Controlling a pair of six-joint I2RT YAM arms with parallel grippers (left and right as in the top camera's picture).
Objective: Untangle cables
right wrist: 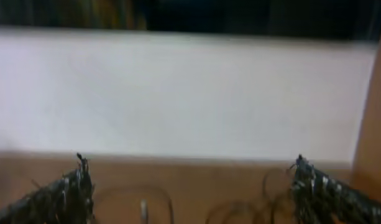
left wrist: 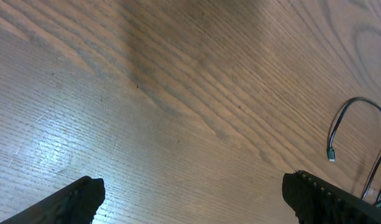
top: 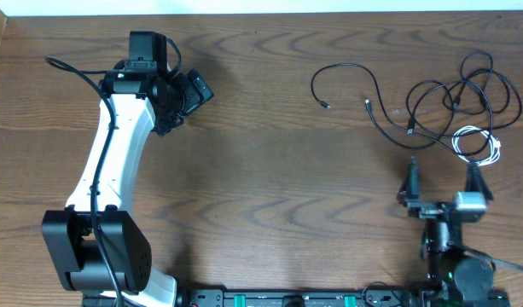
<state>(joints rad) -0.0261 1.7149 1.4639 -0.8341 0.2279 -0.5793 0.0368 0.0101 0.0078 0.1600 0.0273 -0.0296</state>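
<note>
At the far right of the desk (top: 261, 170), the cables (top: 453, 94) lie in a loose heap. Several black cords loop over and across one another, and a white cable (top: 479, 143) is bunched at the heap's near edge. One black strand (top: 346, 66) arcs out to the left of the heap and ends in a small plug that rests on bare wood, apart from the rest.

Just on the near side of the heap is the right gripper (top: 443, 170). Its jaws are spread wide and it holds nothing. Its right fingertip looks close to the white cable from overhead, but they do not touch. Its wrist view is blurred, showing the two fingers set far apart with faint dark loops of cable low between them.

The left gripper (left wrist: 193, 199) is on the far left side of the desk, well apart from the heap. It is also fully spread and empty, with only wood grain between its fingers. At the right edge of its wrist view, the curved end of the black strand and its plug can be seen.
</note>
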